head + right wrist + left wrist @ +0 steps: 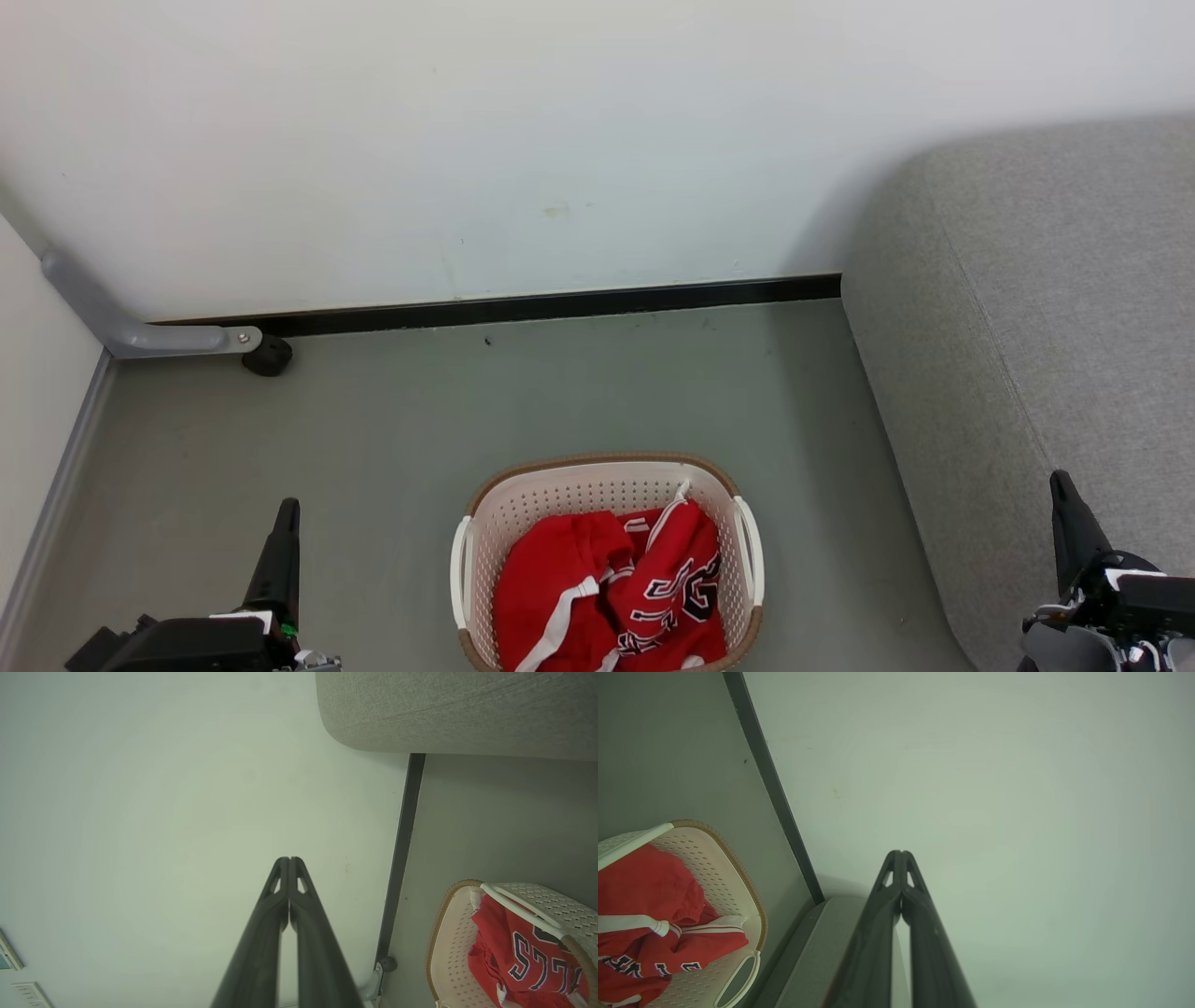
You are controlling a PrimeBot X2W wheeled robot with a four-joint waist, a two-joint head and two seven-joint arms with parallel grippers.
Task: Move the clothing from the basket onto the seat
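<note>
Pointing up at lower left, left gripper (288, 511) has fingers pinched fully together, gripping nothing; right gripper (1061, 485) likewise closed and empty, seen against the seat (1055, 308); between them the basket (597, 461) stands on the floor (401, 420), just left of the seat's edge; clothing (607, 597) heaped inside.

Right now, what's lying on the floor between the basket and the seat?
Nothing lies there: a bare strip of grey floor separates the basket from the seat, as the head view shows.
</note>
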